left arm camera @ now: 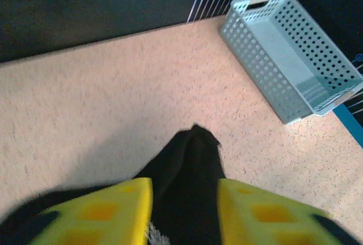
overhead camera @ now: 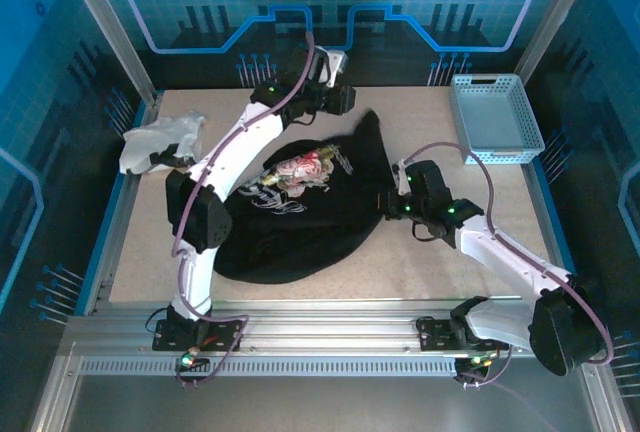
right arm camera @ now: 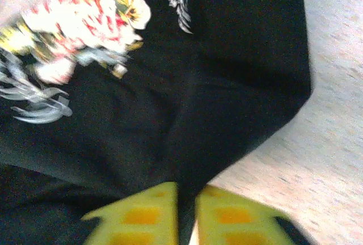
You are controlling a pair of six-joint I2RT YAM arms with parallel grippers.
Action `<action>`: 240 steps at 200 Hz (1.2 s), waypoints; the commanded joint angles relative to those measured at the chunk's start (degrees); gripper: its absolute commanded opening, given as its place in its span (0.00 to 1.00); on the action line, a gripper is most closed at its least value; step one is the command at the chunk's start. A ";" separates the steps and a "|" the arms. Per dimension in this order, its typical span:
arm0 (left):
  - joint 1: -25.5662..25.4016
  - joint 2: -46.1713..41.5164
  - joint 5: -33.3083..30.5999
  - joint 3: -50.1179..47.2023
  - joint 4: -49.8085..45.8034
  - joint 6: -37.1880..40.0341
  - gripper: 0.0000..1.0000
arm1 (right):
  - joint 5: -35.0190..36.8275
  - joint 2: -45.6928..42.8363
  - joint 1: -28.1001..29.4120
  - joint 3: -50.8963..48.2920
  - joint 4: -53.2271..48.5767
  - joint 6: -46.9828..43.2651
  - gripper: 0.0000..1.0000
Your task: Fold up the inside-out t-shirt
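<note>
The black t-shirt [overhead camera: 300, 222] lies in a loose, rounded heap in the middle of the table [overhead camera: 420, 282], and I judge the fold has barely begun. I see no straight edges, no squared body and no sleeve laid flat. A red and white print [overhead camera: 305, 167] faces up on it, so the cloth is at least partly spread. The near part is bunched and the far right corner is drawn up into a narrow peak. Flattening, squaring and every actual fold are yet to be done, as far as I can read it.

That peak ends short of my left gripper [overhead camera: 345, 102], which reaches over the far side of the shirt. In the left wrist view, a thick tongue of black fabric [left arm camera: 190, 165] shows between the yellow fingers [left arm camera: 113, 211], and they are parted and clear of it, with its tip pointing away over bare tabletop. My right gripper [overhead camera: 392, 200] sits at the shirt's right edge. From the right wrist view, its fingers [right arm camera: 142, 216] are pressed nearly together with a thin fold of the black cloth [right arm camera: 187, 143] pinched between them, and the print is up and to the left.

Farther out, a crumpled white garment [overhead camera: 160, 140] rests near the far left corner, apart from the shirt. A pale blue basket [overhead camera: 495, 117] stands at the far right, well apart from both grippers.
</note>
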 commanded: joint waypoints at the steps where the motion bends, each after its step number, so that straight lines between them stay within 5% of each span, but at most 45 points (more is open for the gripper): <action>1: 1.03 -10.76 -2.76 -11.46 2.57 -0.03 0.49 | 6.09 -2.77 1.34 0.84 1.33 -4.68 0.31; 27: 1.97 -27.96 -8.43 -40.14 11.45 -4.52 0.61 | 3.93 -2.25 8.81 1.99 5.29 -15.86 0.47; 61: 4.29 -45.86 -11.66 -67.11 13.05 -13.78 0.65 | -4.52 12.95 17.29 10.05 8.28 -24.59 0.50; 139: 5.10 -59.02 -8.76 -86.81 11.85 -22.58 0.69 | -5.59 41.97 22.18 27.63 4.75 -31.00 0.61; 151: 5.07 -59.45 -8.05 -87.86 12.11 -23.02 0.69 | -4.30 43.02 22.05 27.92 4.75 -30.98 0.55; 176: 4.52 -62.05 -6.37 -90.70 14.88 -22.30 0.69 | -5.67 40.84 20.82 28.10 4.84 -29.05 0.17; 194: 2.94 -64.82 -5.71 -93.16 19.14 -20.37 0.68 | -10.18 37.74 18.83 28.27 4.00 -26.63 0.00; 240: -0.34 -65.28 -5.15 -95.28 29.91 -15.14 0.67 | -24.75 31.46 12.52 28.73 1.89 -20.42 0.00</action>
